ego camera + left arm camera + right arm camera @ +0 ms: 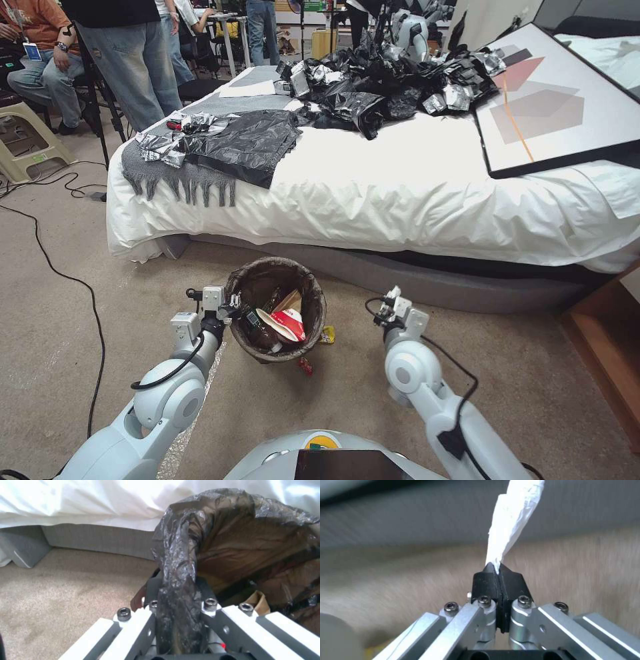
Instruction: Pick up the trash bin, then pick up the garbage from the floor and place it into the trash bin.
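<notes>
Beige carpet (533,373) runs up to a white-sheeted bed (400,193) piled with black bags, and the trash bin (277,310) is held up off the floor just in front of it, between the two arms. Left gripper (230,310) has its jaws clamped on the bag-covered rim (178,580) at the bin's left side, so it's basically holding the bin by the liner. Inside there's already a red-and-white cup (285,325) and some brown paper. Right gripper (498,573) is off to the bin's right, well apart from it, jaws pinched tight on a thin twist of white tissue (511,522).

What worries me: that tissue is caught only by its very tip, so a quick swing could let it slip out. Also a yellow wrapper (327,335) and a red scrap (305,365) lie right beside the bin, easy to miss. And if the liner slides on the rim, the bin could tip.
</notes>
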### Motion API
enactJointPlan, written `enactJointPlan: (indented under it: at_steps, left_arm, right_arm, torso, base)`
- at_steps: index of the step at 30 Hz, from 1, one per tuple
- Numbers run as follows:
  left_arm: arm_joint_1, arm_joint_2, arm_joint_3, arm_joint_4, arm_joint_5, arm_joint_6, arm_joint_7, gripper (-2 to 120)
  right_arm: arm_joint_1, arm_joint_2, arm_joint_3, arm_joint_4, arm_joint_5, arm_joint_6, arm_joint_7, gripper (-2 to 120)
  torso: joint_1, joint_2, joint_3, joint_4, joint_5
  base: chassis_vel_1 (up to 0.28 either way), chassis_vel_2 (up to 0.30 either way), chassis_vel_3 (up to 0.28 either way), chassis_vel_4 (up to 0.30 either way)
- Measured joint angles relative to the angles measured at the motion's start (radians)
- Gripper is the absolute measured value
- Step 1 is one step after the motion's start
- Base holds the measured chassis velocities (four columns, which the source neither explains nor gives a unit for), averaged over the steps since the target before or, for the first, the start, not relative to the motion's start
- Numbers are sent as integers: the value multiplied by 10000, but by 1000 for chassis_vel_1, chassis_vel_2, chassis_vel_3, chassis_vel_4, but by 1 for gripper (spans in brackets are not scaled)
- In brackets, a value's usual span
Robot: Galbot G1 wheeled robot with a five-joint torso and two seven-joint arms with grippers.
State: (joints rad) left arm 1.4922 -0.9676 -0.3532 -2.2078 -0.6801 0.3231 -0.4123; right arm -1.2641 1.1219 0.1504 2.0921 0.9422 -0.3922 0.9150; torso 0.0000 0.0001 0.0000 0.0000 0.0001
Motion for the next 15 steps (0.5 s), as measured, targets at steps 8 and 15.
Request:
enactJointPlan:
  at_steps: [8, 15]
  left_arm:
    - [49, -85, -10, 67, 71, 13, -9, 5]
    - [66, -139, -9, 103, 133, 29, -15, 5]
  right_arm:
    - [119, -1641, 584, 1814, 115, 489, -814, 0]
    - [587, -2664, 1252, 2938, -29, 1407, -2564, 0]
  torso:
    - [0, 0, 0, 0, 0]
    - [0, 0, 0, -2, 1]
  base:
    - [0, 0, 0, 0]
    - [0, 0, 0, 0]
